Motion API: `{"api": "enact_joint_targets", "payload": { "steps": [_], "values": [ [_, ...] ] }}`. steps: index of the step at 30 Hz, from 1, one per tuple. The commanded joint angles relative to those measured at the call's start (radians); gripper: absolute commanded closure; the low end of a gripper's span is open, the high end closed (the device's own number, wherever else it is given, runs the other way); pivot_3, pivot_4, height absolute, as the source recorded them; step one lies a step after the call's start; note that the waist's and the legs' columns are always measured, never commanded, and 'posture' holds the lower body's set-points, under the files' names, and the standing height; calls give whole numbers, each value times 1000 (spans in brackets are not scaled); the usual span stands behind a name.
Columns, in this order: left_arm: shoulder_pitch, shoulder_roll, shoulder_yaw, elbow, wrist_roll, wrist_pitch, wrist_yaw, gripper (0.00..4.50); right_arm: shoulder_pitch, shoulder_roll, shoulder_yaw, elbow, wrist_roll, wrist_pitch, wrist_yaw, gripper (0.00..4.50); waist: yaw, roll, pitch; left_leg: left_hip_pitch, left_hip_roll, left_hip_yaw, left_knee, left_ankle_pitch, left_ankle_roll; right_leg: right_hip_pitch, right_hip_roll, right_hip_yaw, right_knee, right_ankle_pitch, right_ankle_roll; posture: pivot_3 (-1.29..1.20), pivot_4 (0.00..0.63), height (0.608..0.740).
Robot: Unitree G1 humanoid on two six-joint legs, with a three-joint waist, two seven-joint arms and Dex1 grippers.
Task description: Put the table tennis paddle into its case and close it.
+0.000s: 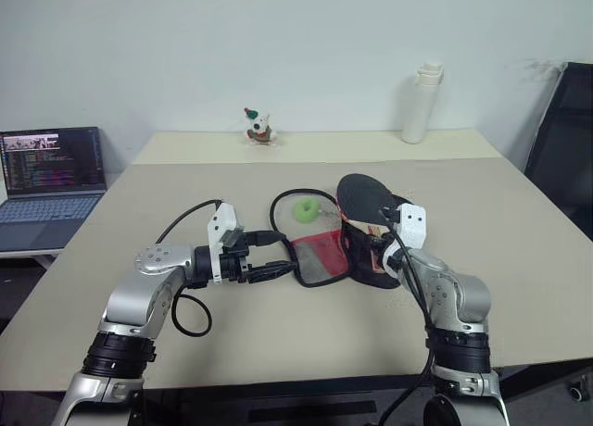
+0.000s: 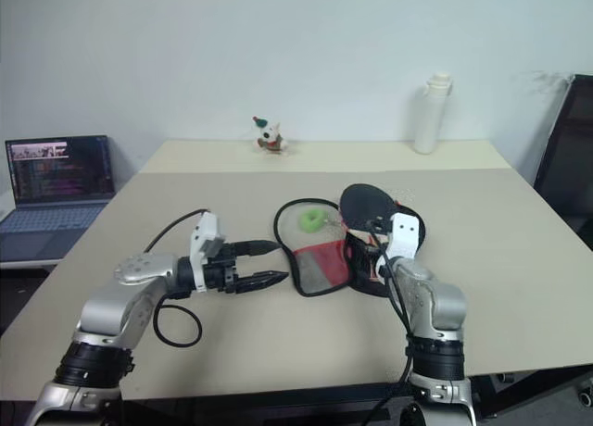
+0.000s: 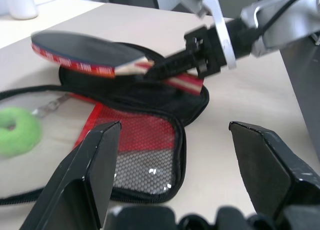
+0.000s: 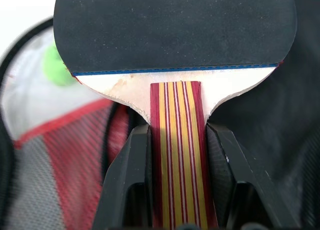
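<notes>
While the case (image 1: 326, 250) lies unzipped and spread wide on the table (image 1: 519, 259), the table tennis paddle (image 3: 87, 53) hangs just above its black half, held flat with the round black face pointing away from the robot. The right gripper (image 4: 175, 155) has its two black fingers squeezed on the sides of the striped wooden handle, so the paddle cannot slip and the round part can go in first. Holding it by the handle also keeps the fingers out of the way of the pocket. It looks like the paddle is not all the way down yet, since the face sits a little above the fabric in the left wrist view. The red mesh flap of the case is folded over toward the left side, which leaves the black half free to take the paddle. The left gripper (image 2: 264, 264) waits just beside that flap with its fingers spread wide and holding nothing, probably ready to pin the case down or fold the flap over. A green ring (image 1: 306, 209) on a small chain lies inside the loop of the open zip. Farther back stand a white bottle (image 1: 422, 105) and a small toy (image 1: 260, 127), and a laptop (image 1: 51, 181) sits off to the left.
</notes>
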Motion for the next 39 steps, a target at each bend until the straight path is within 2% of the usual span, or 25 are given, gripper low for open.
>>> {"api": "enact_joint_targets", "payload": {
  "steps": [1, 19, 26, 30, 36, 39],
  "values": [
    [-6, 5, 11, -46, -16, 8, 8, 729, 7, -3, 33, -32, -19, -54, -5, 3406, -2, 0, 0, 0, 0, 0, 0, 0, 0, 0, 0, 0, 0, 0, 0, 0, 150, 740],
    [-1, -4, 2, -49, -13, 6, 11, 729, 34, 12, 10, 9, -78, -85, -99, 3406, -1, 0, 0, 0, 0, 0, 0, 0, 0, 0, 0, 0, 0, 0, 0, 0, 150, 740],
    [3, -8, 3, -49, -14, 4, 10, 729, 29, 89, -83, 20, -26, -65, -144, 3406, 0, 0, 0, 0, 0, 0, 0, 0, 0, 0, 0, 0, 0, 0, 0, 0, 150, 740],
    [5, -7, 5, -43, -12, 0, 8, 729, 31, 95, -88, 19, -32, -67, -163, 2064, 0, -1, -1, 0, 0, -1, 0, 0, 0, 1, 0, 0, 0, 1, -1, 0, 150, 740],
    [9, -1, 10, -30, -2, -10, 13, 729, 31, 50, -2, -16, -44, -87, -104, 50, -1, -1, -1, 1, 0, -1, 1, 0, 0, 2, 0, 0, 1, 0, 0, 0, 150, 740],
    [12, 1, 17, -17, 10, -15, 30, 729, 41, -4, 71, -118, 4, -48, 9, 50, -1, -1, -1, 1, 0, 0, 1, 0, 0, 1, 0, 0, 1, 0, 0, 0, 150, 740]
  ]
}}
